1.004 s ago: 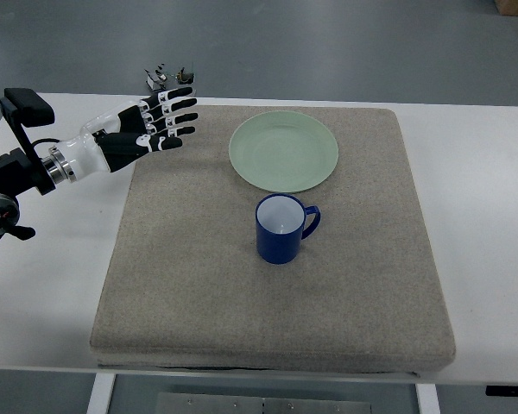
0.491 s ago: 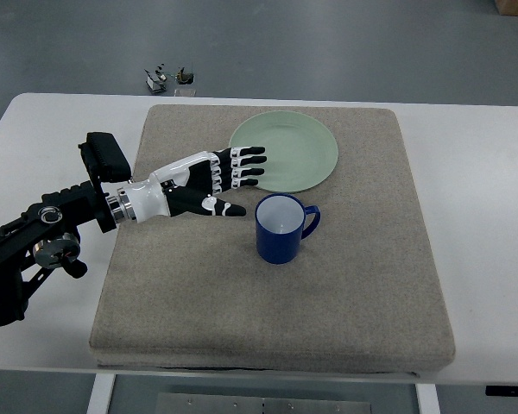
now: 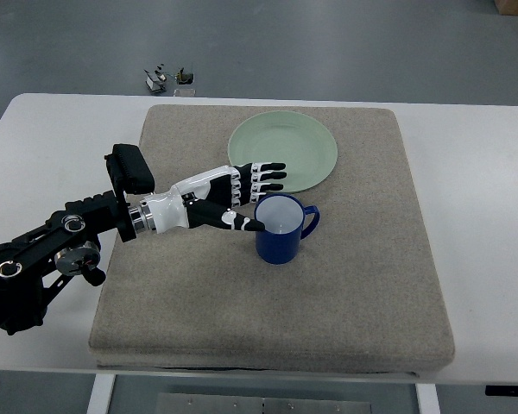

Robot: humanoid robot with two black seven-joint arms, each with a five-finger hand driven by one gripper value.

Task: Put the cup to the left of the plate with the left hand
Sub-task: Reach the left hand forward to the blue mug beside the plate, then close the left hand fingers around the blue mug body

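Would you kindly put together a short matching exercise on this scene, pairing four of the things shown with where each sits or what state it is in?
Things:
1. blue cup
2. green plate
3. left hand
4. beige mat

Descriptions:
A. lies flat under both dishes
B. fingers spread, reaching in from the left
C. upright, handle pointing right
D. empty, near the mat's far edge

Pairs: 1-C, 2-D, 3-B, 4-A

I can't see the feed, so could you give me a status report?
Left hand open at cup. Cup on mat, below plate. Path clear.
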